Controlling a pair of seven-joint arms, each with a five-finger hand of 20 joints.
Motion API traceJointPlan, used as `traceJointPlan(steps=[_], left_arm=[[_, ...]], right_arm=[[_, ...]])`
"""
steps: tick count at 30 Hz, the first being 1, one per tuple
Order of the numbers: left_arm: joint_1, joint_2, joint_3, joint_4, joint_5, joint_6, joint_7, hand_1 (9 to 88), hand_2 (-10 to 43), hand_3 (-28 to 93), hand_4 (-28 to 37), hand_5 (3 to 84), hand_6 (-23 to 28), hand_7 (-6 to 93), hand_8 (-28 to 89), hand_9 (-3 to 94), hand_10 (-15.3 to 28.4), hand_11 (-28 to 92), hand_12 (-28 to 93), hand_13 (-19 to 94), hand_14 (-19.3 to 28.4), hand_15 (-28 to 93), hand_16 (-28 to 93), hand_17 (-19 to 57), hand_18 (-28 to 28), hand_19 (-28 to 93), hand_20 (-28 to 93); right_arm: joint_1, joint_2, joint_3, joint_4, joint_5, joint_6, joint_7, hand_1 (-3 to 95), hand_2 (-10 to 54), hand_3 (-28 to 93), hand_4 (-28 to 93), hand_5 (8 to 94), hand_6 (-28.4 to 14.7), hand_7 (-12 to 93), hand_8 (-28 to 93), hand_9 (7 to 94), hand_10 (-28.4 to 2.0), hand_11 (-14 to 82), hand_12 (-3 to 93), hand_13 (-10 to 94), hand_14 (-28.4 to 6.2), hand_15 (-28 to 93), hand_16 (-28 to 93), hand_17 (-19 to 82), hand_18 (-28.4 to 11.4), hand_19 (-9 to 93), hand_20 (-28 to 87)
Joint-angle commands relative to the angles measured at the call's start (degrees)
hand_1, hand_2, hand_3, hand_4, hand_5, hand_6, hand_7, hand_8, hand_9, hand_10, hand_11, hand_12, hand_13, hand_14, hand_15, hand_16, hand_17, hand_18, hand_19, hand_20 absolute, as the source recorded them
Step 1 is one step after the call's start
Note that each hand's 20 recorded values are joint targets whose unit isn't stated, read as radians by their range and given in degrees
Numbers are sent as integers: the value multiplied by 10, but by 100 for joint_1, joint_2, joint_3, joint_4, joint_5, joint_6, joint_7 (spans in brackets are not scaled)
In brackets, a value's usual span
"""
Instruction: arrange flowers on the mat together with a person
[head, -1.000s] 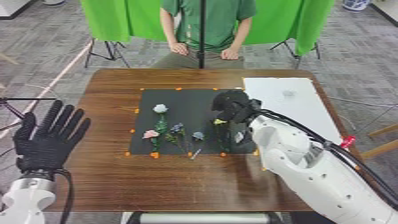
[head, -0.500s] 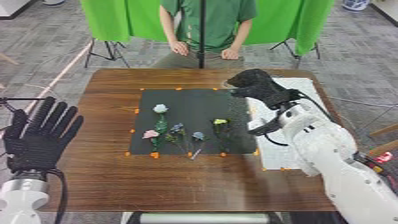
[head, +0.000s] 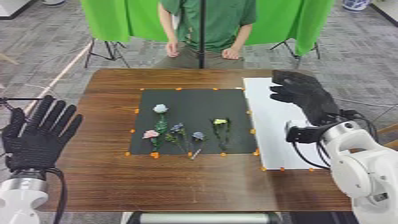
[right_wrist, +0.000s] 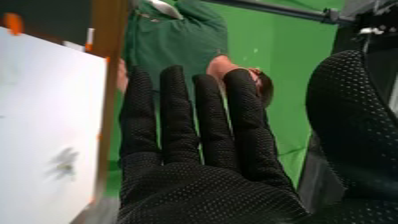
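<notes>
On the mat (head: 190, 107), the yellow flower (head: 220, 121) lies, stem (head: 225, 138) toward the near edge. My right hand (head: 306, 95) (the farther) hangs rightward, fingers straight, empty.

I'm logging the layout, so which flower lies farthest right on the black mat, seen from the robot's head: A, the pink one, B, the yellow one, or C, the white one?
B: the yellow flower lies nearest the mat's right edge.
</notes>
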Motion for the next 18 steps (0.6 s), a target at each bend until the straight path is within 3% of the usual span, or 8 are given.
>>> traceJointPlan(steps=[1, 4, 7, 8, 13, 15, 18], left_arm=[[64, -27, -116, -63, -151, 64, 84, 251, 103, 714, -283, 406, 68, 60, -75, 379, 149, 157, 90, 288, 155, 267, -53, -36, 135, 299, 122], [123, 3, -45, -144, -121, 17, 220, 250, 103, 714, -283, 407, 69, 59, -76, 379, 150, 156, 89, 288, 155, 268, -54, -37, 135, 299, 122], [65, 18, -18, -133, -130, 31, 197, 250, 104, 714, -283, 407, 68, 60, -76, 379, 150, 156, 89, 288, 155, 268, -54, -36, 135, 299, 122], [106, 34, 6, -154, -143, 34, 251, 250, 104, 714, -283, 407, 68, 60, -76, 379, 150, 156, 89, 288, 155, 269, -54, -36, 135, 299, 122], [70, -6, -24, -134, -136, 72, 121, 250, 104, 714, -283, 408, 68, 61, -76, 380, 149, 157, 89, 288, 155, 269, -54, -37, 135, 300, 123], [139, 20, -72, -167, -138, 65, 165, 251, 105, 713, -283, 408, 68, 61, -76, 382, 150, 158, 90, 288, 155, 270, -54, -37, 135, 300, 123], [85, 13, -94, -138, -128, 53, 132, 251, 105, 713, -283, 408, 68, 62, -76, 382, 151, 159, 90, 288, 155, 271, -55, -37, 135, 300, 123]], right_arm=[[-332, -238, -34, -96, -93, -159, -174, 303, -32, 781, -254, 413, -14, 176, -132, 411, -97, 69, 123, 356, -89, 201, 111, 176, -144, 408, 133], [-375, -313, 55, -146, -116, -346, -194, 304, -43, 782, -252, 412, -13, 175, -130, 408, -96, 67, 124, 355, -88, 200, 113, 175, -144, 406, 135], [-349, -343, 23, -117, -93, -402, -186, 306, -50, 783, -251, 410, -13, 174, -129, 407, -96, 66, 125, 355, -88, 198, 117, 173, -145, 404, 138], [-379, -363, 47, -122, -83, -444, -193, 306, -50, 782, -251, 410, -13, 174, -129, 407, -96, 66, 126, 355, -88, 197, 117, 173, -145, 403, 139], [-447, -414, 38, -126, 38, -519, -108, 306, -52, 783, -251, 410, -14, 173, -129, 406, -96, 65, 127, 355, -88, 194, 121, 173, -145, 400, 143], [-475, -468, 43, -135, 51, -610, -113, 305, -52, 783, -251, 410, -13, 173, -129, 406, -96, 65, 127, 355, -88, 193, 122, 173, -144, 398, 143], [-530, -494, 84, -153, 65, -775, -115, 305, -52, 780, -251, 409, -13, 173, -129, 406, -97, 65, 128, 355, -88, 192, 124, 172, -144, 397, 145]])
